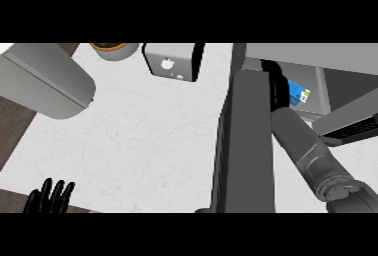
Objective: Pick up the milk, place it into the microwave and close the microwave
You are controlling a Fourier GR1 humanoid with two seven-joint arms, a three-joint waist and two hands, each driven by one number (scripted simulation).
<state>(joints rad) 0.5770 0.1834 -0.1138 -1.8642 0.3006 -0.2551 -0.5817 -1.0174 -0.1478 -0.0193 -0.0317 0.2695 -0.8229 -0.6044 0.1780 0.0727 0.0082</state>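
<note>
1. The microwave [295, 55] fills the upper right of the frame, its grey body running along the top edge and down the right side.
2. Its door [247, 145] stands open, seen nearly edge-on as a tall dark grey slab that runs from the top centre-right down to the lower edge of the frame.
3. The right forearm [314, 155] rises from the lower right corner and slants up and left, passing just right of the door and into the microwave's opening.
4. The right hand [277, 87] shows only as a dark shape at the mouth of the opening, largely hidden behind the door's edge; whether its fingers are curled or straight cannot be told.
5. The milk [299, 92] appears as a small blue and white patch inside the microwave, just right of that dark hand; whether the hand touches it cannot be told.
6. The left hand [50, 197] sits at the lower left edge of the frame, fingers straight and pointing up, released and holding nothing.
7. A large grey cylinder [44, 80] lies tilted across the upper left of the white counter [148, 140].
8. A grey box with a small apple mark [173, 62] stands at the top centre, and beside it to the left sits a round pot with a brown rim [112, 49].
</note>
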